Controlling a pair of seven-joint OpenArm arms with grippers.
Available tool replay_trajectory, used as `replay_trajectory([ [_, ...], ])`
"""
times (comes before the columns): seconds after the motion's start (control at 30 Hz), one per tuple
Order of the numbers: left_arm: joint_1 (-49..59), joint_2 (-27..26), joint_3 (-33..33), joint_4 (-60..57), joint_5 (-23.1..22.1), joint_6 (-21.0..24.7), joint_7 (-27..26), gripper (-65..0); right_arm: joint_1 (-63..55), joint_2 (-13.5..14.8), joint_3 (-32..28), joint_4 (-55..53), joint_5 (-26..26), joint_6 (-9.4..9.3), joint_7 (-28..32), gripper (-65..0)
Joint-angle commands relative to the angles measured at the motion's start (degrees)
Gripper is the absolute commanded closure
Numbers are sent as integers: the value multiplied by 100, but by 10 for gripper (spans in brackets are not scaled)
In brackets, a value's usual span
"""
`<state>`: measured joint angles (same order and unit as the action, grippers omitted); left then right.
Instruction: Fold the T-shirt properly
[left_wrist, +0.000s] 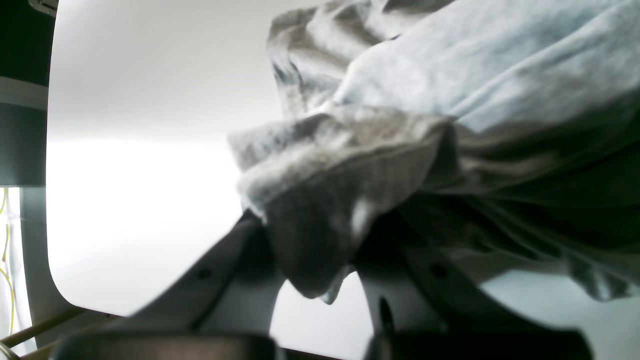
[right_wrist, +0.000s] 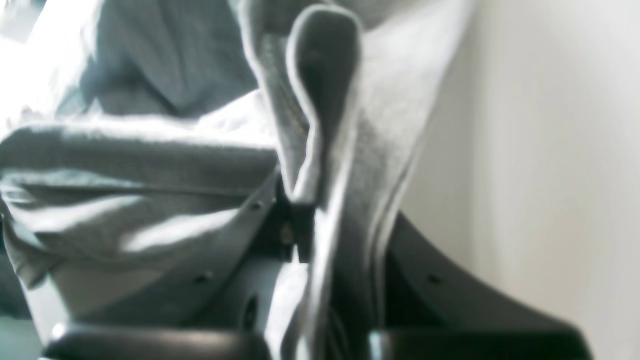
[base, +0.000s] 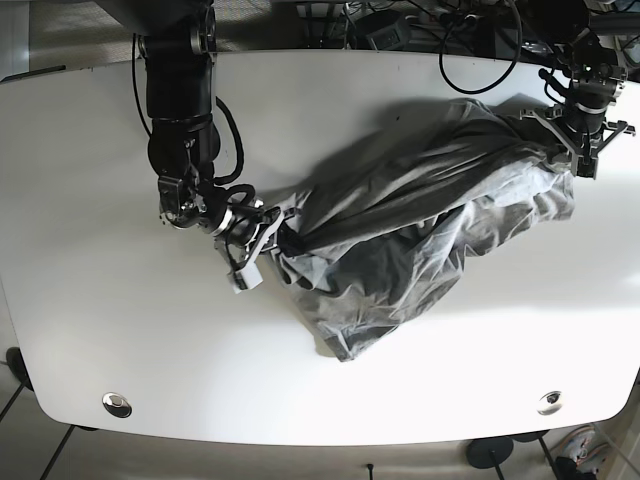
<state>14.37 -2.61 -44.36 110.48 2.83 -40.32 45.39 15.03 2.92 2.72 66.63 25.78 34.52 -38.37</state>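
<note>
A grey T-shirt (base: 420, 230) hangs crumpled and stretched between my two grippers over the white table (base: 100, 330); its lower part sags onto the tabletop. In the base view my right gripper (base: 275, 235) is shut on the shirt's left end and my left gripper (base: 570, 150) is shut on its far right end. The left wrist view shows bunched T-shirt cloth (left_wrist: 320, 190) pinched in the left gripper (left_wrist: 315, 250). In the right wrist view a fold of T-shirt fabric (right_wrist: 150, 165) runs through the right gripper (right_wrist: 310, 235).
Cables and equipment (base: 470, 30) crowd the table's back edge. Two round metal fittings (base: 117, 404) (base: 549, 402) sit near the front corners. The table's rounded corner (left_wrist: 55, 280) is close to the left gripper.
</note>
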Motion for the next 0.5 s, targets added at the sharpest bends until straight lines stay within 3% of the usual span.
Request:
replay_trajectory([
  [0.03,-351,-95,203,113,-41,32,354,0,234,240,189,471,99,16,17,-21],
  [0.17,-1204,-200,836,113,-41,32,1119,0,647,662,638,1165,99,-2,-642,-21],
  [0.3,-2444,-165,1768,69,-41,32,2033,0,1702,1172,1183,1614,99,16,-1688,-21],
  [0.5,-4088,-16,3218,-362,-41,32,2314,0,3161,1480,1156,1587,99,16,-2040,-21],
])
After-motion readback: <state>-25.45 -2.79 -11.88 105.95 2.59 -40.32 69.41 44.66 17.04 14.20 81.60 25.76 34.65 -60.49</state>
